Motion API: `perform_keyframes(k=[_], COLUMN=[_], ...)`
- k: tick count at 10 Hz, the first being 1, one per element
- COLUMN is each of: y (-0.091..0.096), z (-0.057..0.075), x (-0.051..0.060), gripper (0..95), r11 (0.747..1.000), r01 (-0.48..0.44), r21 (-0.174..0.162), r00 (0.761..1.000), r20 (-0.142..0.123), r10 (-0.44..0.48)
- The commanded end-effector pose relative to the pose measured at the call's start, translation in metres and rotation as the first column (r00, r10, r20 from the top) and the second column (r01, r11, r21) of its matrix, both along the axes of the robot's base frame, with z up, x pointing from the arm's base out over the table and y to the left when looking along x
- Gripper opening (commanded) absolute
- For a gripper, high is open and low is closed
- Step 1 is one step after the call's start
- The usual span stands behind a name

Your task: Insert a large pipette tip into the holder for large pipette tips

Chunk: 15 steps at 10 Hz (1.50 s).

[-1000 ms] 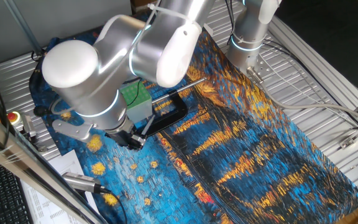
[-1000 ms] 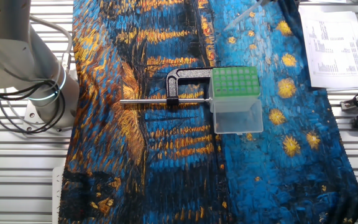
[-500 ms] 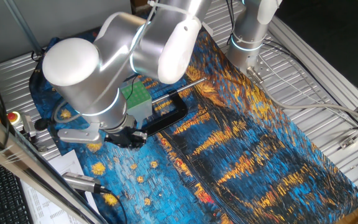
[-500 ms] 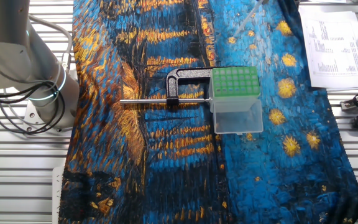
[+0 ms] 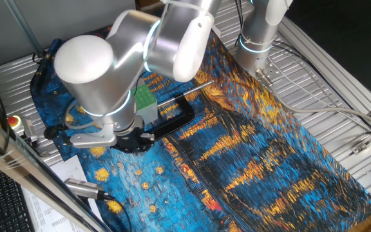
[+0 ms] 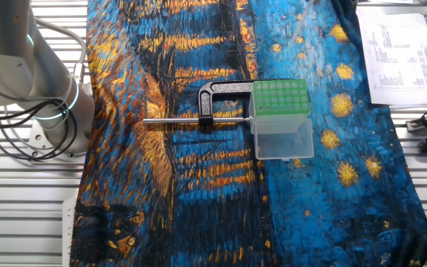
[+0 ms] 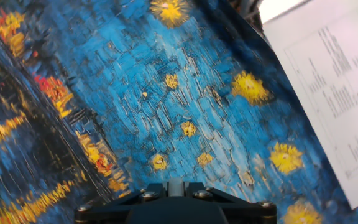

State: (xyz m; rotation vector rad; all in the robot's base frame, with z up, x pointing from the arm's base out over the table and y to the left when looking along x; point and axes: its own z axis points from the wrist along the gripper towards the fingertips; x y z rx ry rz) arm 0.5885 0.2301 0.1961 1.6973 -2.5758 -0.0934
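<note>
A: Where is the large pipette tip?
B: In the other fixed view a thin pale sliver, the large pipette tip (image 6: 300, 22), slants down from the top edge, above the painted cloth (image 6: 221, 185) and well apart from everything else; it is faint and partly blurred; the two remaining views do not show it clearly.

A: And the holder for large pipette tips?
B: The holder for large pipette tips (image 6: 281, 119) stands near the middle of the cloth, a translucent box with a bright green plate of holes on top; in one fixed view only a green corner (image 5: 145, 98) shows beside the arm.

A: What sits next to it?
B: A black loop-shaped frame (image 6: 221, 100) lies just beside the holder, touching or nearly touching its side; a shiny metal rod (image 6: 191, 120) runs through the frame toward the box.

A: What about the tool?
B: The tool (image 5: 134, 140) hangs low over the cloth, under the bulky silver arm (image 5: 121, 58); whether its fingers are spread or pressed together, I cannot tell; the hand view shows only its dark base, blue-and-yellow cloth and a printed sheet of paper.

A: Anything around the edges?
B: A printed sheet of paper (image 6: 395, 52) lies on the surface past the cloth's edge; the surface (image 6: 21, 215) is ribbed metal.
</note>
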Motion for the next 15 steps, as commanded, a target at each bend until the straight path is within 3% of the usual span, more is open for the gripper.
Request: perform_keyframes(k=[1,7,8,9,11,14,15], y=[0.0001,-0.0030,-0.0031,-0.0031,-0.0031,-0.0031,-0.0043], z=[-0.0002,-0.0026,-0.0026,-0.0026,-0.0026,-0.0026,0.0012], x=[0.0007,-0.0052,-0.0053,-0.0053,-0.0053,-0.0053,-0.0053], gripper=[0.0,0.0,0.0,0.0,0.0,0.0,0.0], r11=[1.000,0.993,0.995,0.991,0.994,0.995,0.983], r01=[-0.025,-0.121,-0.103,-0.125,-0.109,-0.104,-0.182], r21=[0.002,0.001,0.008,0.041,0.000,0.005,0.016], r00=[1.000,0.992,0.994,0.992,0.994,0.994,0.983], r20=[0.011,0.026,0.029,0.020,0.008,0.031,0.039], r10=[0.025,0.121,0.102,0.124,0.109,0.104,0.181])
